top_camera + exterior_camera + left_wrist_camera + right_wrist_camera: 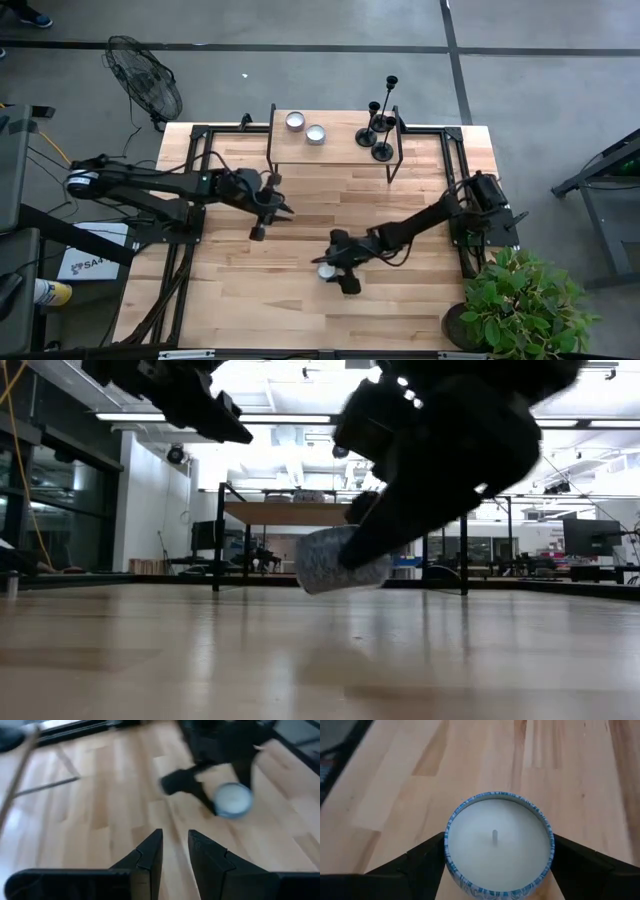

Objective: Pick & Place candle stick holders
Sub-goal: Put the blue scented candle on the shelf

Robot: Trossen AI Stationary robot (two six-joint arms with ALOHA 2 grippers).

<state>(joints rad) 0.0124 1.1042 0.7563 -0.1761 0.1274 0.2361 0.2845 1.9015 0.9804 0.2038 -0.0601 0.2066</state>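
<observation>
Three black candle stick holders (pixel 380 125) stand on their round bases at the right end of a raised wooden shelf (pixel 335 152) at the table's far side. My right gripper (pixel 330 270) is over the table's middle, nearer the front, shut on a blue-patterned candle tin (pixel 497 840) filled with white wax. My left gripper (pixel 272 212) hovers above the table left of centre. Its fingers (pixel 150 852) stand a little apart with nothing between them. My right gripper pinches the candle tin's round side wall (pixel 451 851) between its two fingers, one on each opposite side. The fingers slant down from the table's right side. The tin (pixel 340 560) hangs tilted, clear of the table.
Two more candle tins (pixel 295 120) (pixel 316 134) sit on the shelf's left half. The shelf's black legs (pixel 393 165) stand on the table. A floor fan (pixel 145 75) is beyond the far left corner, a potted plant (pixel 520 300) at the near right corner.
</observation>
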